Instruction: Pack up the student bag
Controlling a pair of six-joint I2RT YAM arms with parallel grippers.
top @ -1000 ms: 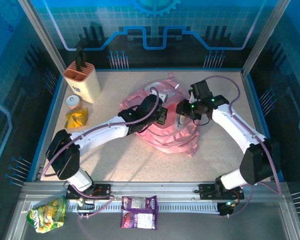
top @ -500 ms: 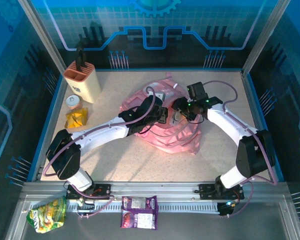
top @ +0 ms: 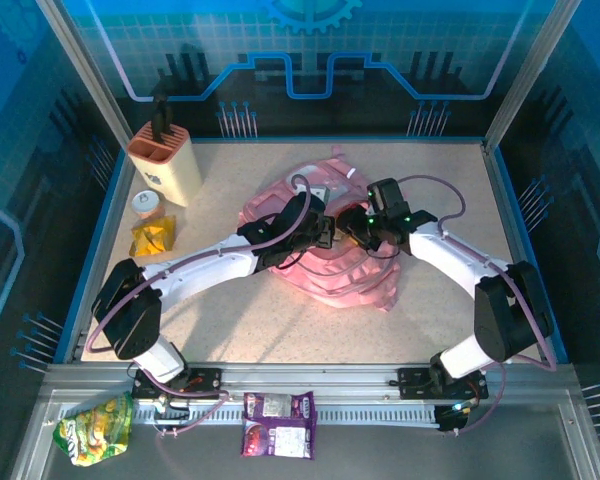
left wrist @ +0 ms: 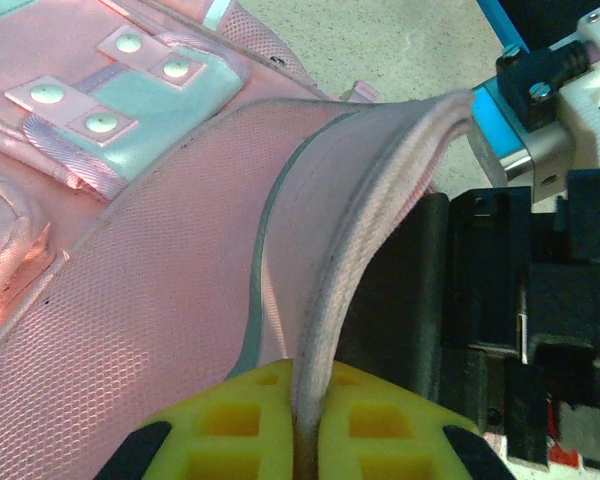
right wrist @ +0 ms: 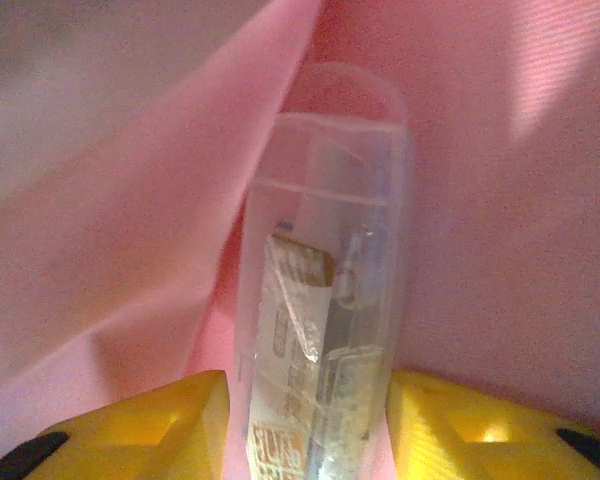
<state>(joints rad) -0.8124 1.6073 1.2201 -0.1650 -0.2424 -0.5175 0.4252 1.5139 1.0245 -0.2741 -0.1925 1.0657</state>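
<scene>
Showing the student bag (top: 330,282) lying at mid-table, 1 pink fabric edge of it pinched by the closed left gripper (left wrist: 308,425). The right gripper (right wrist: 315,440) sat among pink folds, its 2 yellow pads (right wrist: 170,420) clamped on a clear case (right wrist: 325,300) containing printed paper. Near the far-left corner, 1 orange holder (top: 165,160) carried a black handle. Bare table (top: 230,330) lay between bag and near edge, and along the right edge.

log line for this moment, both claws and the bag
left claw: shut on bag edge | right claw: holds clear case inside bag | step: case not yet released
</scene>
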